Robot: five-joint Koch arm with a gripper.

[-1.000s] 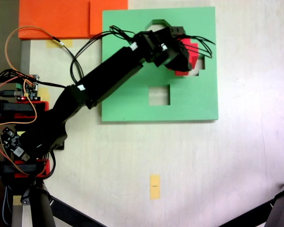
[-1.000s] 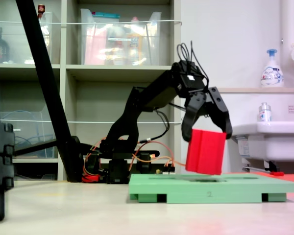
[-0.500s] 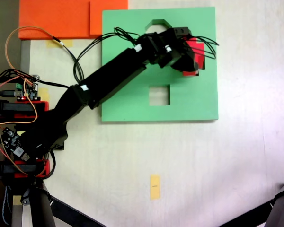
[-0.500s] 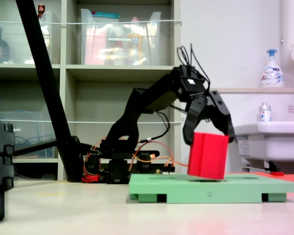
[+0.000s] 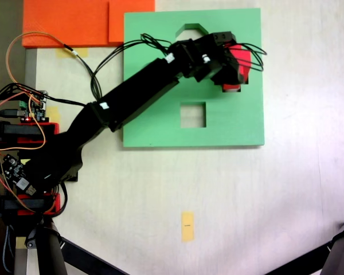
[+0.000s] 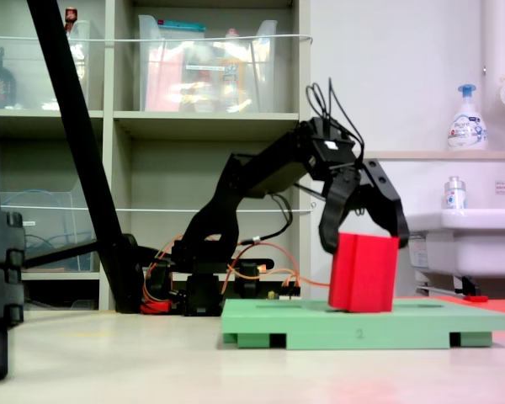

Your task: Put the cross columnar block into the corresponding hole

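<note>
Pale tabletop, open shelving with clear bins, white wall, sink, soap bottle

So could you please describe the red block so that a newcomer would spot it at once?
Find the square green foam board on the pale table. Above its right-hand part in the top-down fixed view, the black gripper holds the red block. It is the one bright red piece there.

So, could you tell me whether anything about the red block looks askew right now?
Slightly. In a fixed view the cross columnar block, gripped at its top, leans a little and its base sits at the green foam board surface, not sunk in.
</note>
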